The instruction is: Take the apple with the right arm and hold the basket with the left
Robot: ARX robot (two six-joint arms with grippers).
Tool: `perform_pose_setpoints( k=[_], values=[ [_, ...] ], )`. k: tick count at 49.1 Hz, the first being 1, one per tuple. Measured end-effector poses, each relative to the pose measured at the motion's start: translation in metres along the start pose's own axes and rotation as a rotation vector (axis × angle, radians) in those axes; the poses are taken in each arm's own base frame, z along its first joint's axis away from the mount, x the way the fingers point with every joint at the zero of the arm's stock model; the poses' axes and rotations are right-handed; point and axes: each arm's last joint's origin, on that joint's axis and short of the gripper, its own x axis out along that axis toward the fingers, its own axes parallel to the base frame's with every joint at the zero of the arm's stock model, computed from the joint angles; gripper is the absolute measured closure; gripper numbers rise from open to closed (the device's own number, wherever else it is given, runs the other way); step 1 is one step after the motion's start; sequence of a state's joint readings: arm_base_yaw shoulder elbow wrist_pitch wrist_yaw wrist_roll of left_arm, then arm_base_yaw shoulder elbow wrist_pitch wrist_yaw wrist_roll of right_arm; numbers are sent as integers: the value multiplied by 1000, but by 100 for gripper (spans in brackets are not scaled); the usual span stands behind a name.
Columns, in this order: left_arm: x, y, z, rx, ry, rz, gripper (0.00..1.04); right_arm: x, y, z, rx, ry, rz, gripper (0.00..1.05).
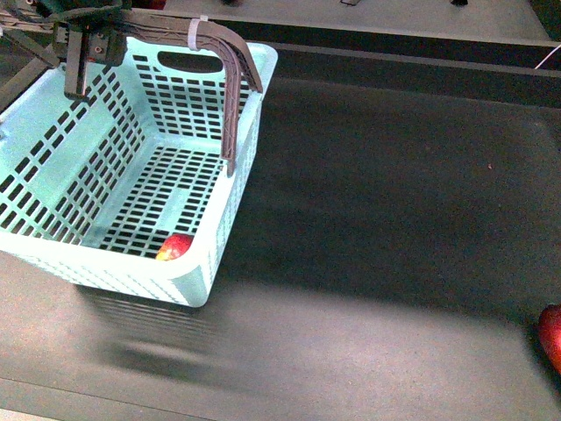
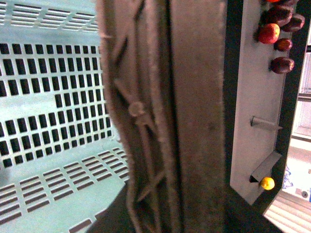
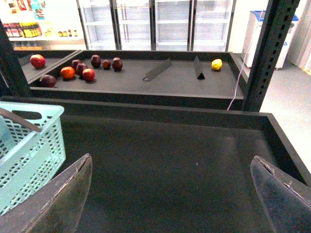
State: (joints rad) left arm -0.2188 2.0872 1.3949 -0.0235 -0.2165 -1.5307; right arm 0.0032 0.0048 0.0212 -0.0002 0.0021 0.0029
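Note:
The light blue-green basket [image 1: 96, 254] hangs tilted at the left, with a blurred shadow on the surface beneath it. The small red apple [image 1: 174, 246] with a yellowish patch lies in the basket's near corner. My left gripper [image 1: 83, 48] is shut on the basket's brown handle [image 1: 237, 79]. That handle fills the left wrist view [image 2: 160, 121] beside the basket's mesh [image 2: 48, 97]. My right gripper [image 3: 170, 194] is open and empty over the dark surface, with its fingers [image 3: 63, 204] wide apart. The basket's corner [image 3: 29, 145] shows beside it.
A darker red apple [image 1: 552, 338] lies at the right edge of the dark table [image 1: 368, 219]. A raised rim [image 3: 160, 116] bounds the table's far side. Behind it, a shelf holds several apples [image 3: 68, 73] and a lemon [image 3: 216, 64]. A black post [image 3: 269, 53] stands at the right.

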Motion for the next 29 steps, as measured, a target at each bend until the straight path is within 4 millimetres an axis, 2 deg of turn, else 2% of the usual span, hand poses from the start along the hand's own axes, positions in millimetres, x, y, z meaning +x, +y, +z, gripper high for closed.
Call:
perform_pose_setpoints(
  k=[1,6,12,16,19,25,29],
  values=[
    [0,0,0,1,1,-1,74,0,0,0,0,0,0,9],
    [-5,-4,-5,-2,0,-24,51,0,0,0,0,0,0,9],
    [-16,-5,-7,-17,-5,-36,33,0,0,0,0,0,0,9],
    [-30,-6,-6,-37,-10,-43,19,0,0,0,0,0,0,9],
    [-48,-6,-4,-52,-22,-43,6,0,0,0,0,0,0,9],
    [-81,2,-2,-36,-35,-22,7,0,0,0,0,0,0,9],
    [-101,14,1,-26,-49,-7,7,0,0,0,0,0,0,9]
  ],
)
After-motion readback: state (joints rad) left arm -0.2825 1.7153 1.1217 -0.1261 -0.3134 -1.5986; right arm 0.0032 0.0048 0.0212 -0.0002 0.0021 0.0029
